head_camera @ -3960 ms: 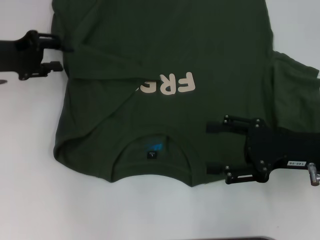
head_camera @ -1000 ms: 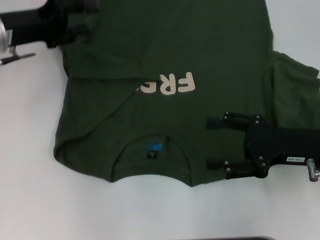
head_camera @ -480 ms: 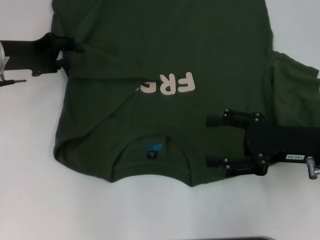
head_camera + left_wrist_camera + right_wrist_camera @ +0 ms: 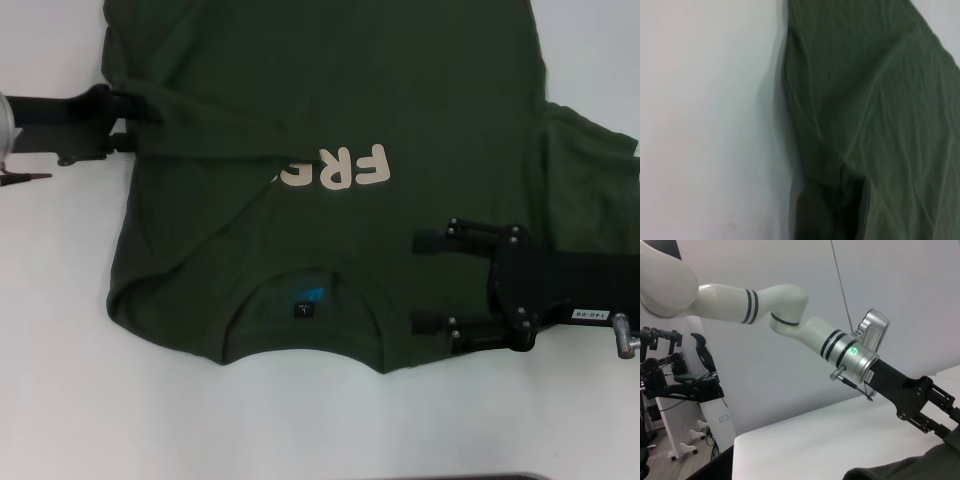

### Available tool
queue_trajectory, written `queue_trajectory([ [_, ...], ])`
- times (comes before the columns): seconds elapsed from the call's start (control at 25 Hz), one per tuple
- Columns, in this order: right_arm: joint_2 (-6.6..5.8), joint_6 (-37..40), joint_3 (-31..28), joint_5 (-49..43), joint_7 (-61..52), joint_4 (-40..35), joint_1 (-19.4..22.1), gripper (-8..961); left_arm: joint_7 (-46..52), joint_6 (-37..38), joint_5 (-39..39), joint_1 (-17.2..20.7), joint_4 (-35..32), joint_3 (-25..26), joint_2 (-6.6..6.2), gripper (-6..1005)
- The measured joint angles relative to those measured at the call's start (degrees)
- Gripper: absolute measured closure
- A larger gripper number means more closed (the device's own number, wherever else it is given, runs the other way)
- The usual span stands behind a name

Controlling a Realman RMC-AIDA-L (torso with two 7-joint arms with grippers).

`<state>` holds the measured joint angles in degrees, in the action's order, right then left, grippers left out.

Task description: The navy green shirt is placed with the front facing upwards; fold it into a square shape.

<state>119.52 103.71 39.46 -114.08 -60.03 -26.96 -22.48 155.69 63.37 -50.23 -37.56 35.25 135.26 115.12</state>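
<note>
your left gripper is part open at the folded left edge of the navy green shirt spread on the table. your right gripper hovers wide open over its shoulder. only one side looks folded in; the rest remains

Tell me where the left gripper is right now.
In the head view the left gripper is at the left edge of the navy green shirt, level with the "FREE!" lettering.

Shirt on table, left end effector at its left edge, right end effector over collar side
</note>
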Motion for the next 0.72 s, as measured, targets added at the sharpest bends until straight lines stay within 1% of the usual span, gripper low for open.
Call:
queue_trajectory([
  [0.4, -0.04, 0.0, 0.0, 0.0, 0.0, 0.1, 0.2, 46, -0.1, -0.8, 0.1, -1.1, 0.1, -0.5, 1.44, 413],
  [0.72, -0.09, -0.1, 0.0, 0.0, 0.1, 0.2, 0.5, 46, -0.2, -3.8, 0.1, -2.5, -2.1, -1.0, 1.75, 411],
])
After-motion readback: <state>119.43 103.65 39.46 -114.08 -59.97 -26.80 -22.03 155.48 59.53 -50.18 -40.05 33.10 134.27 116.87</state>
